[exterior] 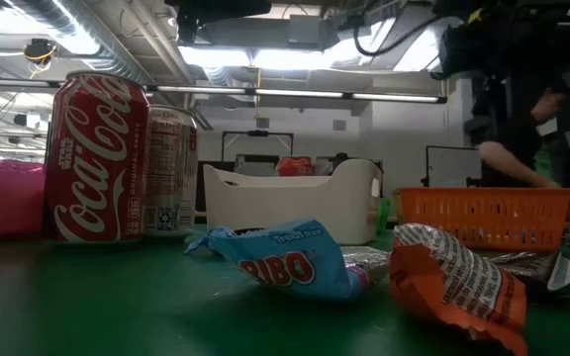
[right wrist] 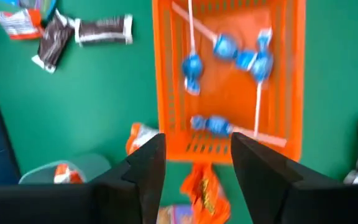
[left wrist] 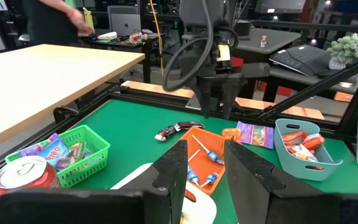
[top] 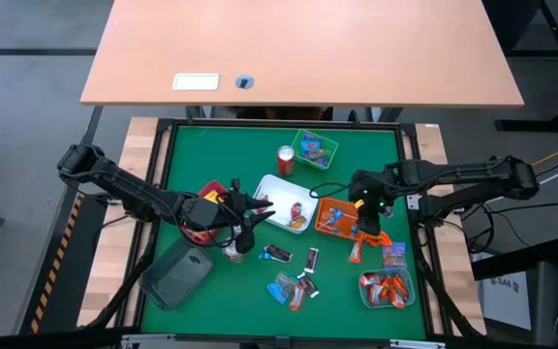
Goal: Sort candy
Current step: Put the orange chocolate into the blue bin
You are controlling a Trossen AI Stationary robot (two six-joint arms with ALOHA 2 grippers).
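Note:
The candy lies spread over the green mat: dark bars, blue packets, an orange packet and a purple packet. Several blue lollipops lie in the orange tray. My right gripper hangs open over that tray's near end, pointing steeply down, with nothing between its fingers. My left gripper is held open and almost level over the white tray, facing the orange tray, and is also empty.
A green basket with packets and a red can stand at the back. A teal tray of orange sweets sits near right, and a grey tray near left. A second can stands beside the cola can.

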